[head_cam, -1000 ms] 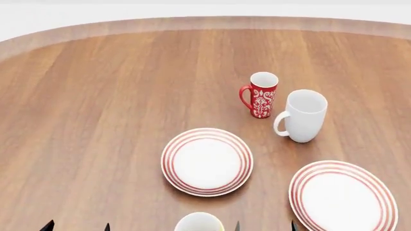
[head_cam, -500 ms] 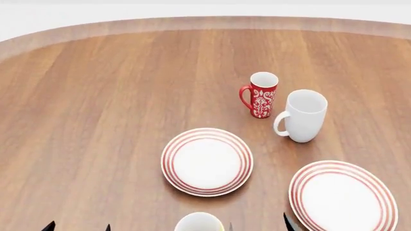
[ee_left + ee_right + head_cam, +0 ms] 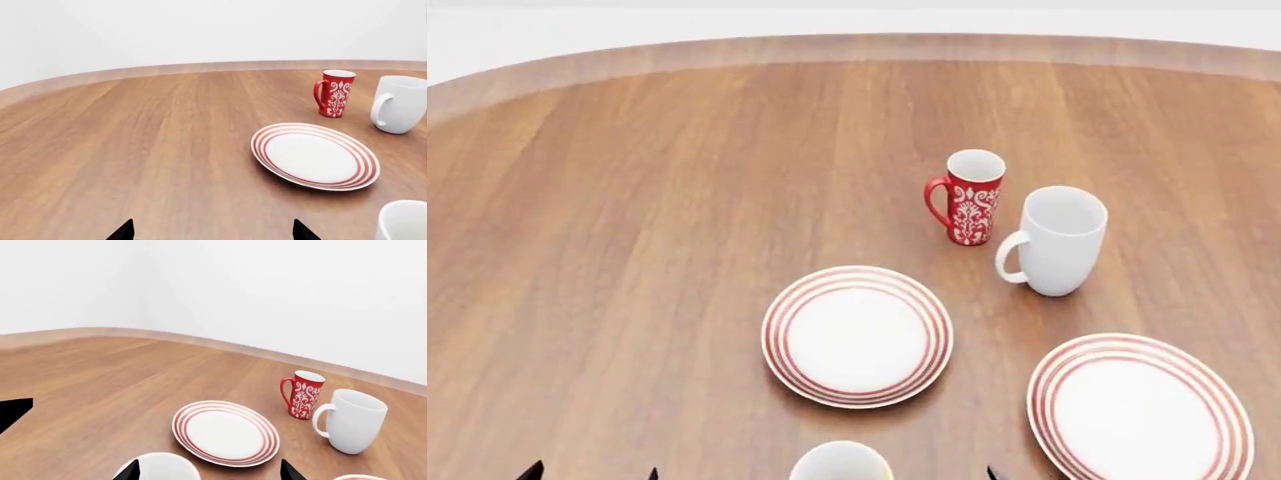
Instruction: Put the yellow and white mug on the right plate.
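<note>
The yellow and white mug [image 3: 842,463] stands at the near table edge. Only its white rim and a sliver of yellow show. In the right wrist view the mug [image 3: 160,468] sits low between the jaws, close to one fingertip [image 3: 131,471]. My right gripper [image 3: 210,471] is open and touches nothing. One of its fingertips [image 3: 993,474] shows right of the mug. The right plate [image 3: 1138,408], white with red rings, lies at the near right. My left gripper [image 3: 213,231] is open and empty, with tips far left of the mug [image 3: 404,220].
An identical plate [image 3: 857,335] lies just beyond the mug. A slim red patterned mug [image 3: 968,197] and a taller white mug [image 3: 1054,240] stand behind the right plate. The round wooden table's [image 3: 627,220] far rim curves along the back.
My right gripper's fingertips have shifted left at the lower edge of the head view, closer to the mug. The left gripper, the mugs and the plates have not moved.
</note>
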